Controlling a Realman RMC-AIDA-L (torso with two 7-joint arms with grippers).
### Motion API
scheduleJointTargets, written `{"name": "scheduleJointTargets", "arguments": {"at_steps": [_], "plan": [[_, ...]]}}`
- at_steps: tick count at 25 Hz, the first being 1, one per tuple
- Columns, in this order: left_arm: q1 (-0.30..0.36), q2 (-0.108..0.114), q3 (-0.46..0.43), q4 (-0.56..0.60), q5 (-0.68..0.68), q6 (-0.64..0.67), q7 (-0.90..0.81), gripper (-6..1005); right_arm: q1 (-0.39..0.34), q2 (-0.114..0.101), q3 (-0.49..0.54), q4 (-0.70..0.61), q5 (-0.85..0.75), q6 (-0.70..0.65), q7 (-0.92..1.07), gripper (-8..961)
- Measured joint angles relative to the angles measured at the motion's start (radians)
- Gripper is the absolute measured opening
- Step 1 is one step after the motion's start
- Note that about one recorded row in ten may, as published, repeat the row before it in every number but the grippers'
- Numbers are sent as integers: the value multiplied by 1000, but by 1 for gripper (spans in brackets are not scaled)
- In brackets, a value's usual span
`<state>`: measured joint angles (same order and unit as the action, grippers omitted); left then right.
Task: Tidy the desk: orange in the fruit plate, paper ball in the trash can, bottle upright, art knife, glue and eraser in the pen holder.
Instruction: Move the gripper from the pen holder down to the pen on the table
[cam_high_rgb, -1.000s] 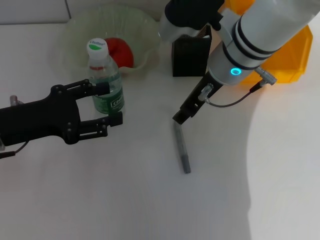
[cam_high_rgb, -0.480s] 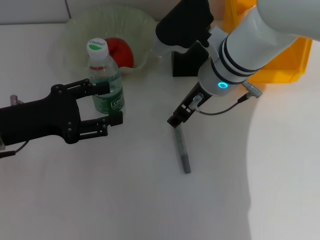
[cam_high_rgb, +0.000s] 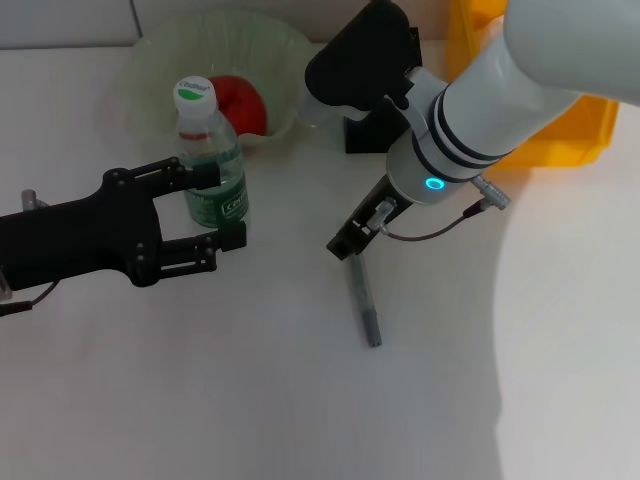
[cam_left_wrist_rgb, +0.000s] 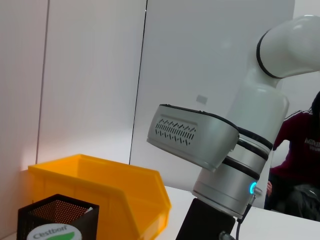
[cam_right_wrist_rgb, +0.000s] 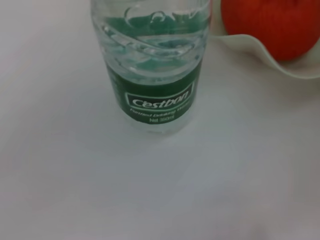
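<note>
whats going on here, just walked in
A two-armed robot is tidying a desk. The left tool is open, its fingers in front of the upright bottle. The right tool is down at the far end of the grey art knife lying flat on the desk; whether it has gripped it cannot be seen. The orange is already in the fruit plate, and the black pen holder stands behind the right arm.

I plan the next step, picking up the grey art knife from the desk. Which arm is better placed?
The right. The right gripper hangs at the art knife's upper end, while the left gripper stands with open jaws in front of the upright bottle.
</note>
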<state>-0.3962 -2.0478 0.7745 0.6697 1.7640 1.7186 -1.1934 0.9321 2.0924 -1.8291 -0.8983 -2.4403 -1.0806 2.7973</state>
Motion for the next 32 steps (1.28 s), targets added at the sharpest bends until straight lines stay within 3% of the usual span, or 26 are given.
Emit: {"name": "scheduleJointTargets", "arguments": {"at_steps": [4,10,32], "plan": [[0,-1,2,0,0,0,0,783,2,0,-2,17,6,4,1,516],[-1,-1,4,-1,0,-1,2,783,4,0,-4,23,6,5,10,408],[2,-6,2,-7,0,-2,25,783,5,0,-29,37,11,13,23,379]]}}
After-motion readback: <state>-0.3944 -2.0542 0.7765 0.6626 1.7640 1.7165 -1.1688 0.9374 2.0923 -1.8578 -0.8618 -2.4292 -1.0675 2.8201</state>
